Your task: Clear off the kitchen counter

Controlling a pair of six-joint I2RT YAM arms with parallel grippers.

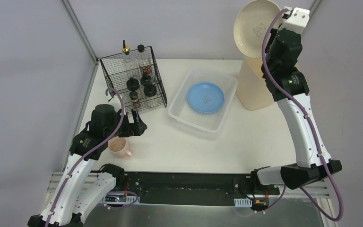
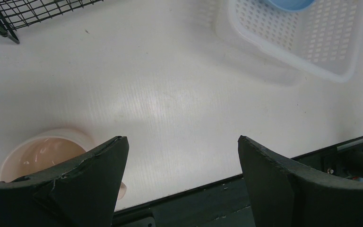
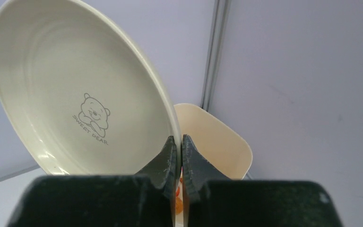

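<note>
The white kitchen counter [image 1: 179,146] holds a pink cup [image 1: 118,146] near the front left. My left gripper [image 1: 136,126] is open and empty just above and right of the cup, which shows beside its left finger in the left wrist view [image 2: 47,153]. My right gripper [image 1: 275,29] is raised high at the back right, shut on the rim of a cream plate [image 1: 255,26] with a bear print [image 3: 94,116]. The plate is tilted on edge above a tall cream bin [image 1: 253,90], whose open top shows behind the fingers [image 3: 217,142].
A white perforated basket [image 1: 220,118] holding a blue plate [image 1: 205,97] sits mid-counter. A black wire rack [image 1: 132,82] with several bottles stands at the back left. The counter's front edge meets a black rail [image 1: 184,182].
</note>
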